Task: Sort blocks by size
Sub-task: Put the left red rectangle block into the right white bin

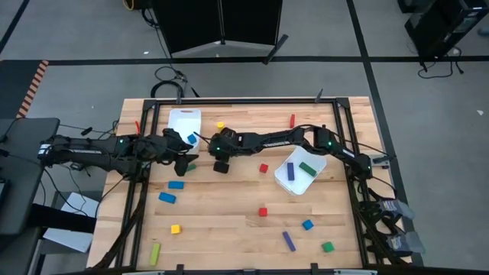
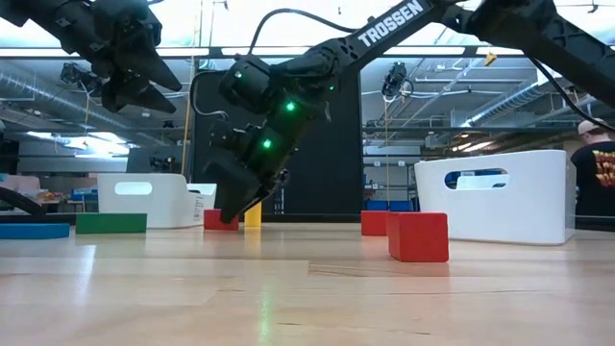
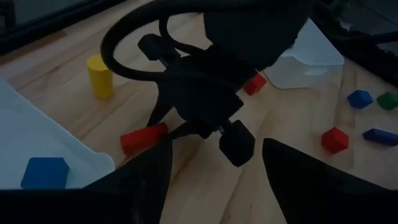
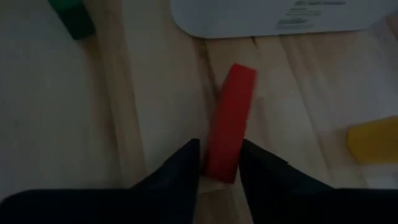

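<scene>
Right wrist view, right pincer [image 4: 219, 163] straddling a red bar [image 4: 230, 122] lying on the desk [image 4: 149, 112] beside the white bin [image 1: 183, 122] near the far edge, fingers apart, left pincer [image 3: 211, 163] hovering open nearby.

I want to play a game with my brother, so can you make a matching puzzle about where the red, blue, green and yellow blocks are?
Things:
1. red bar
2. blue cube
3. green bar
4. yellow block

Places:
a. in the white bin by the left arm
b. in the white bin by the right arm
c. at the right tool
d. on the table, in no bin

Pairs: 1-c, 2-a, 3-b, 4-d
</scene>
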